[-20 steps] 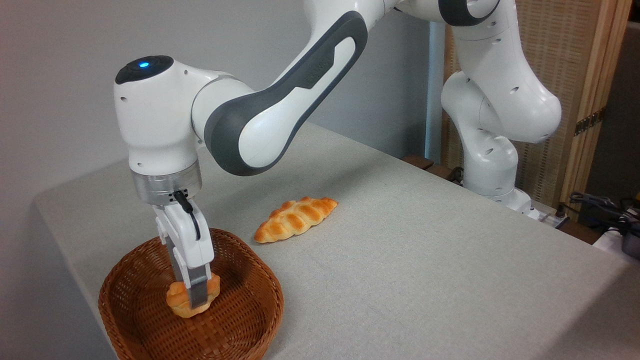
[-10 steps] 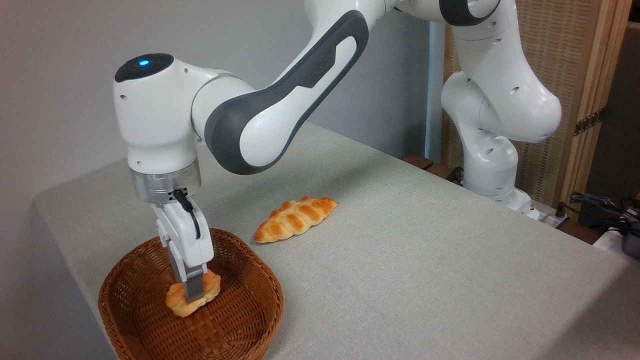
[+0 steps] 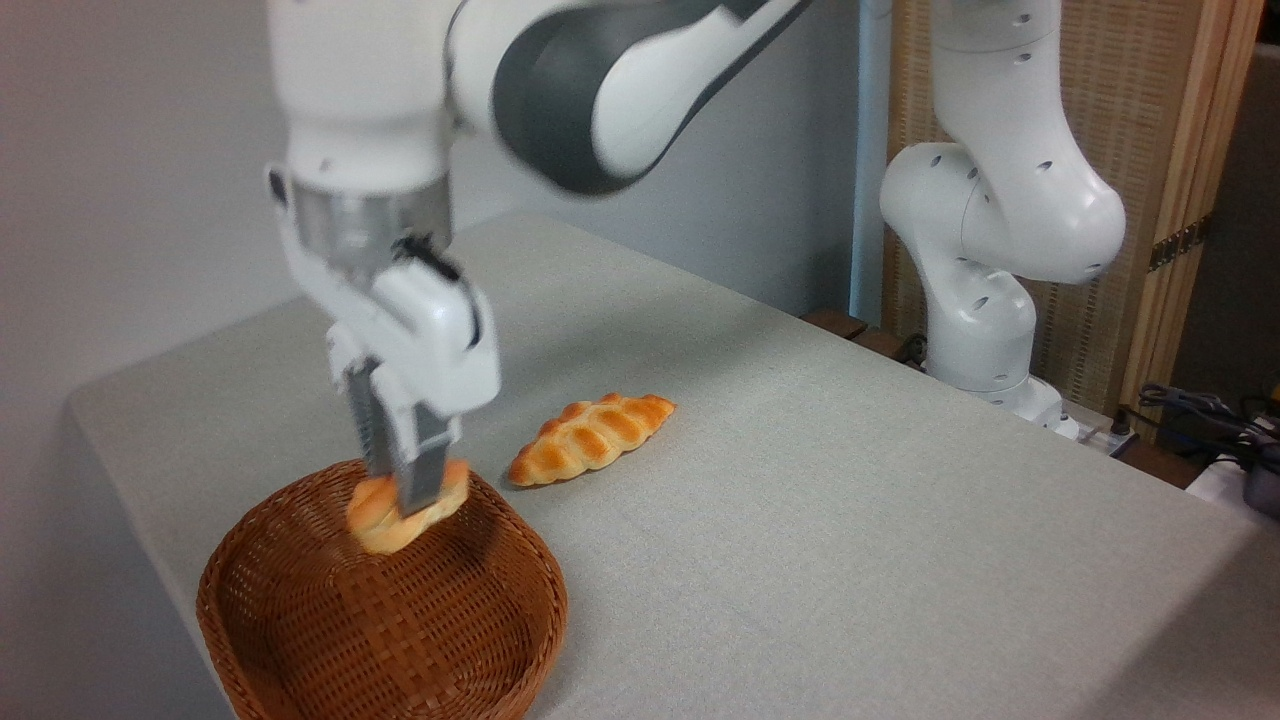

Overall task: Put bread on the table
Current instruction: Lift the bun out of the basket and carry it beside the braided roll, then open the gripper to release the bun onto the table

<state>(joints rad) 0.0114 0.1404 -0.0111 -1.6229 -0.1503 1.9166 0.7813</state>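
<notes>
Hanging over the back of the wicker basket (image 3: 380, 620), the gripper (image 3: 405, 500) pinches the bread (image 3: 385, 520) between its fingers — the small golden bun is clear of the basket floor, level with the rear rim. The arm is motion-blurred, so the fingers' exact hold is hard to make out. To the right, a long braided loaf (image 3: 590, 436) lies on the grey-beige table (image 3: 850, 520), near the basket but apart from it — the robot's base (image 3: 985, 340) stands at the table's far edge.
</notes>
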